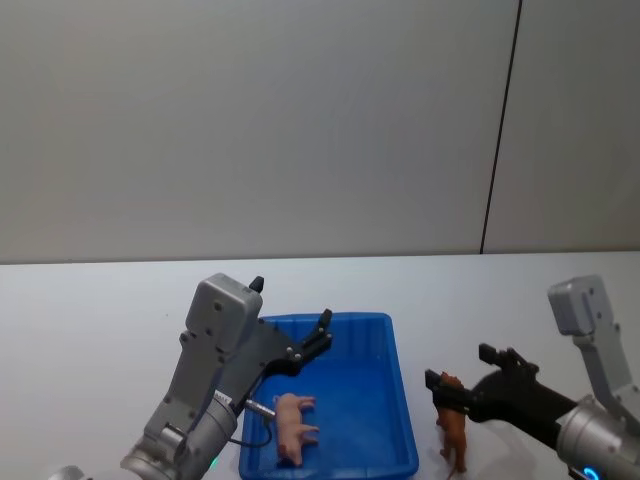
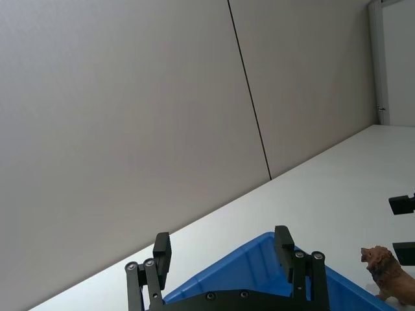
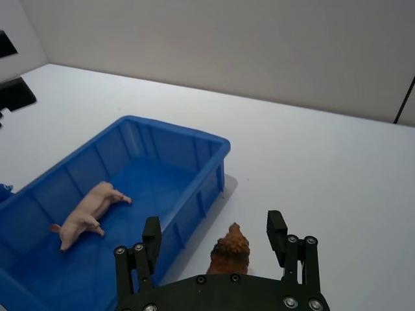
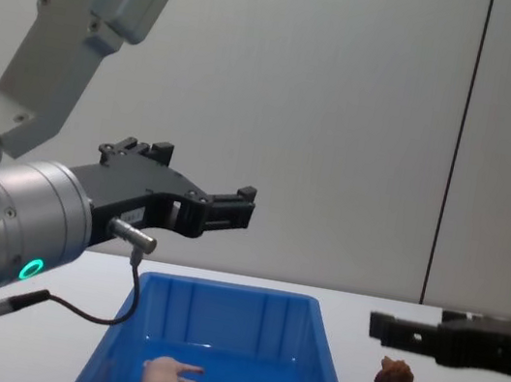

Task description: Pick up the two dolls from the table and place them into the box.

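Now: pale pink pig (image 1: 295, 428) lies on its side inside the blue bin (image 1: 404, 420). Reddish-brown maned lion (image 1: 455, 432) stands on the white desk (image 1: 100, 300), just right of the bin. Grey wall (image 1: 250, 120) behind. Left end effector (image 2: 222, 238) raised over the bin, wide, empty. Right end effector (image 3: 214, 225) low, wide, above the lion's head.

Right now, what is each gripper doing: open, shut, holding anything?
Left gripper: open, empty, above the box.
Right gripper: open, fingers above the lion, not gripping it.
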Motion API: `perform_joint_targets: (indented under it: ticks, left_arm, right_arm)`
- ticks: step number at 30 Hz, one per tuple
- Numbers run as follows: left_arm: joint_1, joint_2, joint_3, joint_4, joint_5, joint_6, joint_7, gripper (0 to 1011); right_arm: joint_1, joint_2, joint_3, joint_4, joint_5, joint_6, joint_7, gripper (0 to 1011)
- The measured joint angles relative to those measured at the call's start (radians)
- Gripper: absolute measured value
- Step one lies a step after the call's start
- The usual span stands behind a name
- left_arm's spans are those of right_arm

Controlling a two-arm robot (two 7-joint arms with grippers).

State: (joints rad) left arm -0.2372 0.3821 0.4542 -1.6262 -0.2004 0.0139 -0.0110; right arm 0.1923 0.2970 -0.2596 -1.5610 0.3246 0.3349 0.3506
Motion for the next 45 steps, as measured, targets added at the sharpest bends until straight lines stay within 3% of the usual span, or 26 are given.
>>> perform_joint_targets:
  ticks: [17,21,28,38,45]
  left_arm:
    - [0.0,0.0,0.0,0.0,0.0,0.0,0.0,1003]
    - [0.0,0.0,0.0,0.0,0.0,0.0,0.0,1003]
    - [0.0,0.0,0.0,0.0,0.0,0.0,0.0,1003]
    - [0.0,0.0,0.0,0.0,0.0,0.0,0.0,1003]
    - [0.0,0.0,0.0,0.0,0.0,0.0,0.0,1003]
  right_arm:
    - [0.041,-0.019,-0.004,0.112,0.025,0.07,-0.004,1001]
    - [0.055,-0.028,-0.008,0.14,0.027,0.079,-0.004,960]
    - [0.081,-0.046,-0.016,0.189,0.031,0.093,-0.003,780]
    - [0.102,-0.062,-0.024,0.224,0.033,0.092,-0.009,449]
    - [0.105,-0.064,-0.027,0.219,0.021,0.06,-0.018,429]
